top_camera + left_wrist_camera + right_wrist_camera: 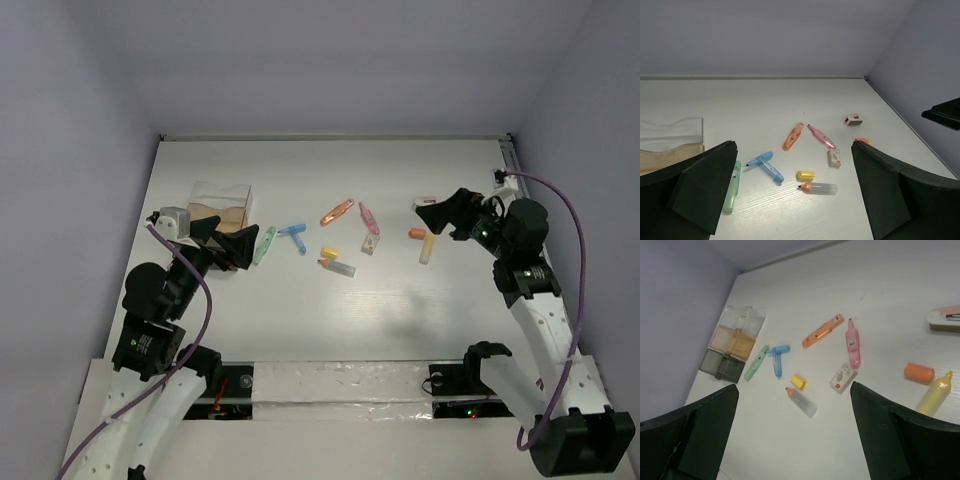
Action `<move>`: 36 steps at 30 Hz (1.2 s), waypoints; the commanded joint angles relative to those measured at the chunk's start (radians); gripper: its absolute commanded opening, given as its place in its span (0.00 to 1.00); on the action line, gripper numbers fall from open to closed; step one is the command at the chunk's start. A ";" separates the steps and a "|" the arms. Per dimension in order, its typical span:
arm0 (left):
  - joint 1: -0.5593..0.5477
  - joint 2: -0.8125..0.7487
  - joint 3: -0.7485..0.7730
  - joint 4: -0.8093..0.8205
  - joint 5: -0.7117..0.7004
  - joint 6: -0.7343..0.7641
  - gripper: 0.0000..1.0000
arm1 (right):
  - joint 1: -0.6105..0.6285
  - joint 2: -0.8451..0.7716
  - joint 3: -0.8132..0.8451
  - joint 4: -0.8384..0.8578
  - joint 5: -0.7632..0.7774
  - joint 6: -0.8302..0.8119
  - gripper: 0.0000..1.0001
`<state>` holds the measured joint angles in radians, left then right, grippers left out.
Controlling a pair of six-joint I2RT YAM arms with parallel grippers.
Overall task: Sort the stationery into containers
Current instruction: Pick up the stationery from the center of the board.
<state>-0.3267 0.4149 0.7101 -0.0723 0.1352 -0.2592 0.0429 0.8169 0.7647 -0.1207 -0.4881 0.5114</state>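
**Containers.** One container point(732, 350) stands at the far left of the table point(400, 310). It is a clear plastic box with three bands: clear, tan and dark grey.

**Stationery.** All pieces lie loose on the table, to the right of the container.
- One green highlighter point(756, 362) is nearest the container.
- Two blue pieces point(777, 359) lie just beside the green one and touch each other in a T.
- One orange highlighter point(822, 331) and one pink highlighter point(853, 342) lie at the middle, their far ends close together.
- One small white box point(843, 377) lies at the near end of the pink highlighter. Its red print is too small to read.
- One yellow cap point(798, 381) lies just beside one clear highlighter point(801, 401) with an orange tip.
- One orange cap point(919, 372) lies beside one yellow highlighter point(935, 392).
- One pink-and-white piece point(945, 320) lies farthest right.

No brand or label can be read on any piece.

**Grippers.** The left gripper point(222, 238) hovers at the container's near right corner. Its jaws are spread and hold nothing. The right gripper point(448, 207) hovers near the pink-and-white piece. Its jaws are likewise spread and hold nothing.
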 commanded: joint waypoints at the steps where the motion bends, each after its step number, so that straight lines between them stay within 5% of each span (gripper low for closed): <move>1: 0.012 0.005 0.011 0.042 0.023 0.015 0.99 | 0.087 0.024 0.067 -0.052 0.029 -0.051 1.00; 7: 0.012 0.009 0.012 0.035 0.032 0.020 0.99 | 0.287 0.158 0.071 -0.117 0.272 -0.070 1.00; 16: 0.012 0.002 0.002 0.052 0.064 0.018 0.99 | 0.417 0.398 0.093 -0.108 0.515 -0.033 1.00; 36: -0.017 -0.025 0.002 0.040 0.049 0.028 0.99 | 0.519 0.870 0.243 -0.014 0.709 0.041 0.79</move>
<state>-0.3382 0.4030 0.7094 -0.0727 0.1799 -0.2436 0.5560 1.6573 0.9428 -0.1932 0.1608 0.5392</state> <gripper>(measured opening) 0.989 0.791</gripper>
